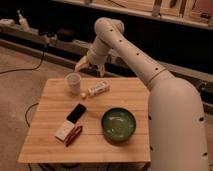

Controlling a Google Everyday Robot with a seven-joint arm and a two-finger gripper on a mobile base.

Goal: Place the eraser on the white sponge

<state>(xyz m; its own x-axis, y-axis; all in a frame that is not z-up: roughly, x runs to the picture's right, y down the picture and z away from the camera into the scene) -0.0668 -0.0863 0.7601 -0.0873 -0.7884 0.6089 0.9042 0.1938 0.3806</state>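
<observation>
The eraser (76,113) is a flat black block lying on the wooden table (50,142) left of centre. The white sponge (65,131) is a small cream pad just in front of it, touching or almost touching its near end. My gripper (89,65) hangs above the table's far edge, well behind the eraser and sponge, with nothing seen in it.
A clear plastic cup (74,82) and a white labelled tube (98,89) stand near the far edge under the gripper. A red clip-like item (74,135) lies beside the sponge. A green bowl (119,125) sits at the front right. My white arm (165,95) borders the right side.
</observation>
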